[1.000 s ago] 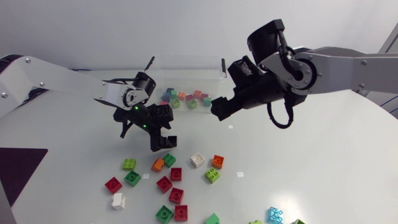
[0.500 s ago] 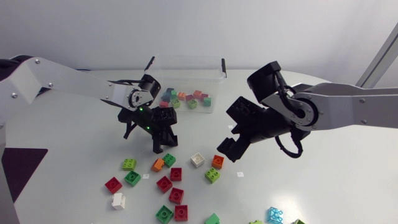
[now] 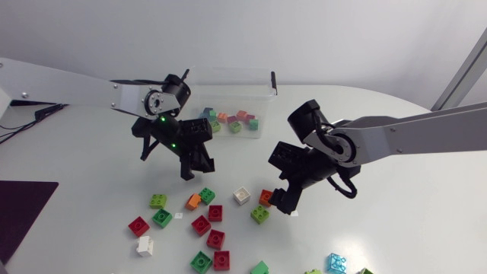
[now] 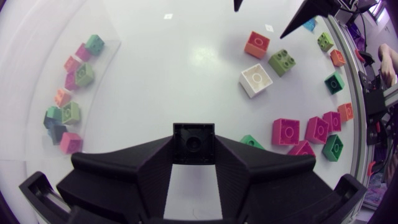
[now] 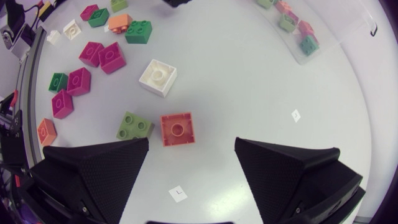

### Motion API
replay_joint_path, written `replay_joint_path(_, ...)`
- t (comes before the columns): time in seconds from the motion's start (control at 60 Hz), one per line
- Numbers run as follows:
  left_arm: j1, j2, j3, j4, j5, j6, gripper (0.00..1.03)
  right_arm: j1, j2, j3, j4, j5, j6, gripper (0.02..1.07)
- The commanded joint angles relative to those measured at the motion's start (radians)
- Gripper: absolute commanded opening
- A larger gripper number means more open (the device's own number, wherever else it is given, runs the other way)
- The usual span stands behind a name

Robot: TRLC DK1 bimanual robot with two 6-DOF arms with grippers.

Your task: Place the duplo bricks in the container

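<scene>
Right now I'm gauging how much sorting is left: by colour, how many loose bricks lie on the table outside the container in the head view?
Red bricks: 5
Green bricks, any shade: 8, two cut by the view's edge
Orange bricks: 2
White bricks: 2
Light blue bricks: 1
Total: 18
Not counted: one dark brick in the left end effector.

We see the clear container at the far middle holding pink, green and orange bricks, more coloured bricks scattered flat on the near table, and one black brick pinched in our left gripper.
</scene>
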Motion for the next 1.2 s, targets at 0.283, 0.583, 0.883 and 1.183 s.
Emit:
replay_joint_path(0.283,0.036,-0.095,0.253,-0.09,0.057,-0.187,0.11,0.007,0.088,-0.001,0.007,-0.005,-0.075,0.96)
replay_joint_path(0.583,0.039,-0.032,0.424,-0.09,0.062,-0.3,0.11,0.029,0.131,0.022,0.024,-0.005,-0.084,0.93)
replay_joint_path(0.883,0.054,0.051,0.51,-0.028,0.062,-0.389,0.11,0.037,0.172,0.058,0.039,-0.006,-0.09,0.86)
replay_joint_path(1.183,0.088,0.164,0.639,0.051,0.062,-0.501,0.11,0.047,0.16,0.048,0.042,-0.029,-0.084,0.34)
